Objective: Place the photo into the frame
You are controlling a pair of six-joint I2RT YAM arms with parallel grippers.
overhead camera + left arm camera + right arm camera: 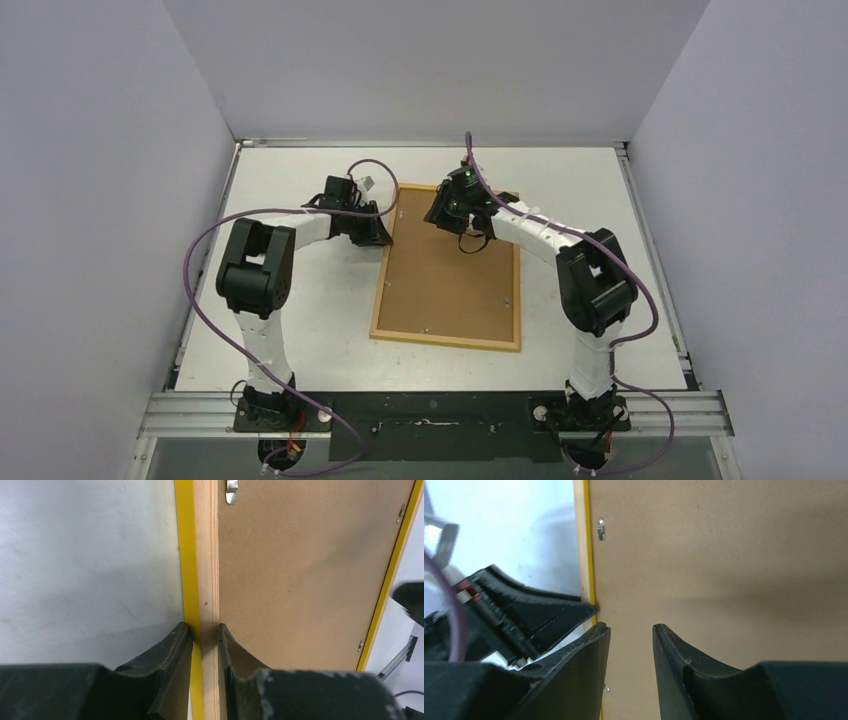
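Frame [445, 341] lies back-up on surface [300, 325], centred btwn the arms, long sides running near-to-far. Rim is thin light wood, w/ bright yellow showing along its outer edge. Brown backing board [450, 285] fills the inside. Small metal clip [230, 492] sits at board's edge by the left rail.

L pincer [201, 626] is at the left rail, towards the far-left corner, and pinches that rail. One finger is on the yellow outer side, the other on the inner side where wood meets board.

R pincer [631, 627] hangs over the board just inside that rail, close to L pincer. Its fingers are spread w/ nothing btwn them. Tips don't touch board.
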